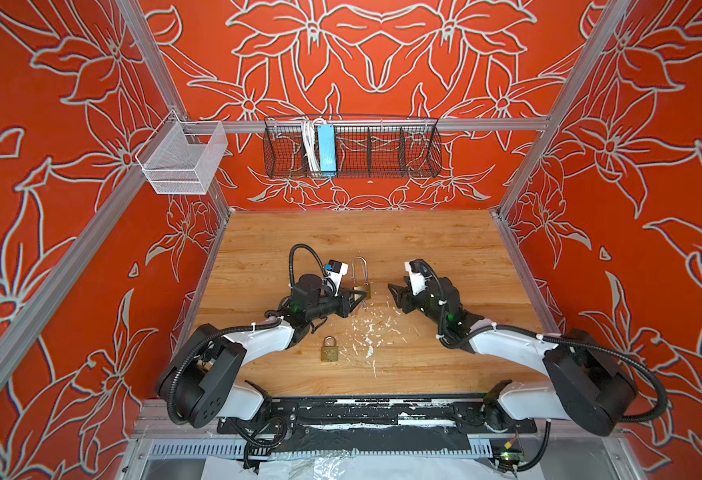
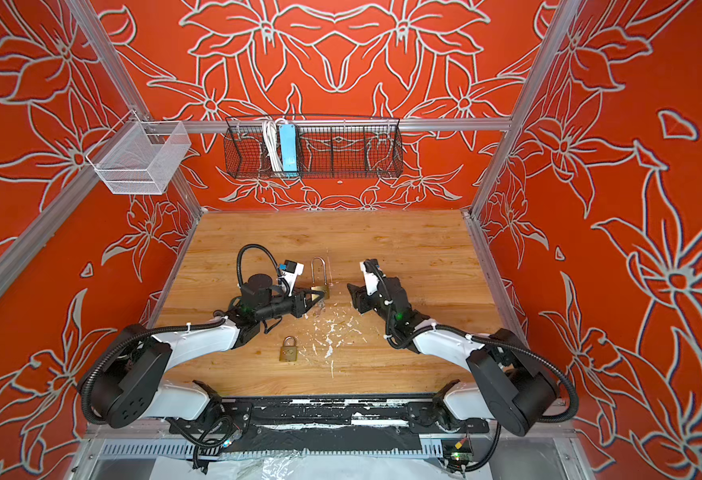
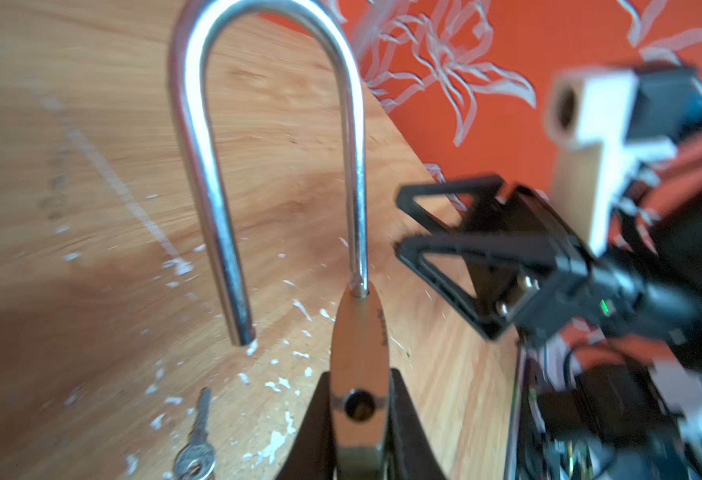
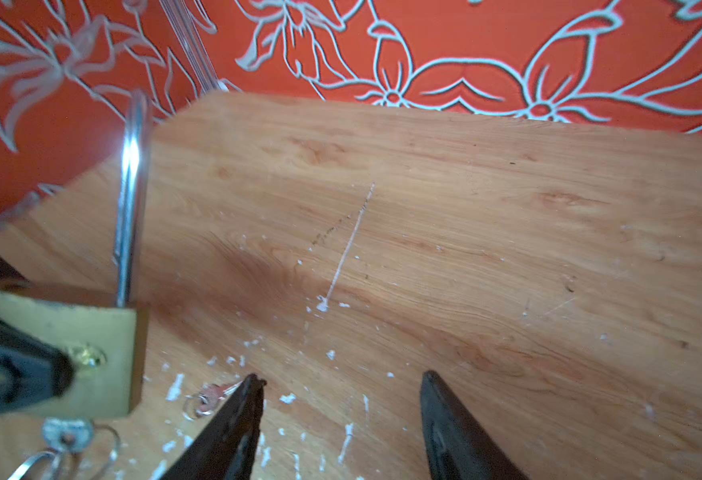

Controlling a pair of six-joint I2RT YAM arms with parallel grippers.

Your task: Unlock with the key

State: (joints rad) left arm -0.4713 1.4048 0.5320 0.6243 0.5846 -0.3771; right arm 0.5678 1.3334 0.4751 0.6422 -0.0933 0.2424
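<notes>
By my reading the unlocking looked done. The left gripper (image 3: 358, 386) was clamped across the broad faces of the brass padlock (image 3: 359, 332), and the shackle (image 3: 212, 208) stood open: one leg was seated in the body and the other hung free beside it, clear of its hole. The keyhole (image 3: 359, 405), at the end of the body held between the left jaws, had a key in it. The key (image 3: 200, 428) was up off the table (image 1: 424, 249) with the padlock. The right wrist view showed a ring and perhaps a second key with it, too blurred to be sure. The right gripper (image 4: 343, 376) had its jaws well apart with nothing between them; the padlock, with the key in it, was out beyond one finger. Little was left, I judged, beyond setting the padlock down, unless the small padlock (image 1: 330, 350) was also meant; it lay shut on the table, back from the left jaws toward the robot's base. The held padlock's long axis ran from the keyhole end in the jaws out through the bow of the shackle. The shackle pointed away from the left fingertips toward the back wall in both top views and rose clear of the table; how steeply, I could not tell.
</notes>
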